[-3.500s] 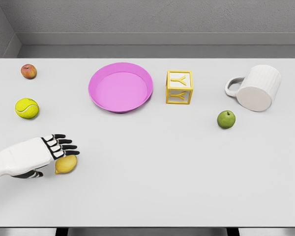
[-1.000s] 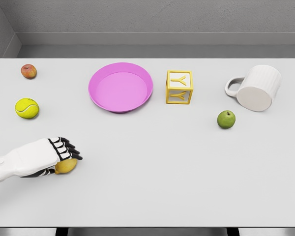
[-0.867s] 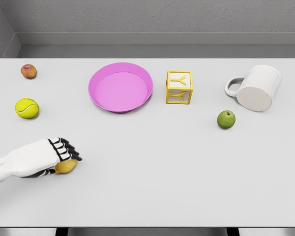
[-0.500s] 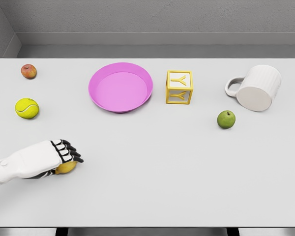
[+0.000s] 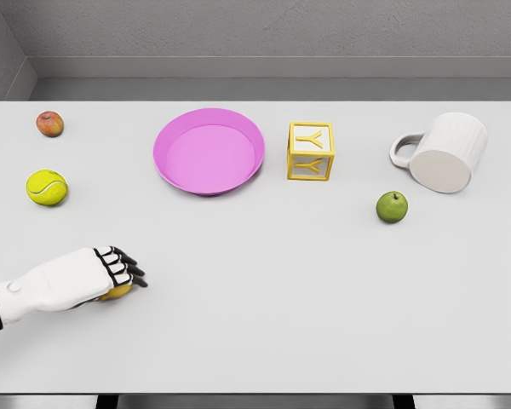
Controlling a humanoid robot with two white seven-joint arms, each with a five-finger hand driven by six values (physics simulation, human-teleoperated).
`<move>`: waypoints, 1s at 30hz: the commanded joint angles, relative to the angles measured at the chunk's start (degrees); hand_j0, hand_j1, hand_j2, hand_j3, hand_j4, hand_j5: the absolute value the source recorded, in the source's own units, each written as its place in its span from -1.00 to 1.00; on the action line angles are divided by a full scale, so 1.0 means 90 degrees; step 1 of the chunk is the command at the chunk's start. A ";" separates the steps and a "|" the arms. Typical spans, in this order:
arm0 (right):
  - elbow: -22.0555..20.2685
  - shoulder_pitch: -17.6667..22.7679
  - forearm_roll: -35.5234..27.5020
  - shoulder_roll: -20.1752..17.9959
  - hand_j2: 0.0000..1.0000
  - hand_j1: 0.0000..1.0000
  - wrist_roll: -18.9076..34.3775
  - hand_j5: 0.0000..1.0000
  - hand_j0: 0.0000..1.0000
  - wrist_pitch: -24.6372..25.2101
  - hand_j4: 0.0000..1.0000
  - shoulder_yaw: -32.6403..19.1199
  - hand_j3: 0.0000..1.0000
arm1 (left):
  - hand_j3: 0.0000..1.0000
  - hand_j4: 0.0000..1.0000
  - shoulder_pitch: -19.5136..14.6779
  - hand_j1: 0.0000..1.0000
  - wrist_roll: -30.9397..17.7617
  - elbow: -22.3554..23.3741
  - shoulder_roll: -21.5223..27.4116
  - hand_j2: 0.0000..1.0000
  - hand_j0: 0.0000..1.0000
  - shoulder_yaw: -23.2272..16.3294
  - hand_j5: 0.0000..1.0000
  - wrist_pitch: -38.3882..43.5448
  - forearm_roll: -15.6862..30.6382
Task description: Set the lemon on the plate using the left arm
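Fingers [image 5: 128, 268] of my left hand [image 5: 102, 274] curled down over the lemon [image 5: 117, 292], which sits low on the table [image 5: 281, 290] at its near left; grasp I judge made, lift and carry to the pink plate [image 5: 209, 151] outstanding.

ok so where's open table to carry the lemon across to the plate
Bare table runs from the left hand on the lemon up to the pink plate. The whole front middle and right is free. Tighter: tennis ball left, letter cube right of the plate.
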 commanded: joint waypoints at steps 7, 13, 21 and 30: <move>0.0000 0.0000 -0.0003 0.0000 1.00 1.00 0.0001 1.00 1.00 0.0000 1.00 -0.0002 1.00 | 0.21 0.21 0.0000 0.21 -0.0016 -0.0001 0.0012 0.21 0.21 0.0005 0.21 0.0000 -0.0017; 0.0000 0.0000 -0.0003 0.0000 1.00 1.00 0.0001 1.00 1.00 0.0000 1.00 -0.0002 1.00 | -0.04 -0.04 -0.0098 -0.04 -0.0016 -0.0001 0.0012 -0.04 -0.04 0.0015 -0.04 0.0000 0.0041; 0.0000 0.0000 -0.0003 0.0000 1.00 1.00 0.0001 1.00 1.00 0.0000 1.00 -0.0002 1.00 | -0.08 -0.08 -0.0176 -0.08 -0.0016 -0.0001 0.0012 -0.08 -0.08 0.0093 -0.08 0.0000 0.0207; 0.0000 0.0000 -0.0003 0.0000 1.00 1.00 0.0001 1.00 1.00 0.0000 1.00 -0.0002 1.00 | -0.08 -0.08 -0.0312 -0.08 -0.0016 -0.0001 0.0032 -0.08 -0.08 0.0122 -0.08 0.0000 0.0393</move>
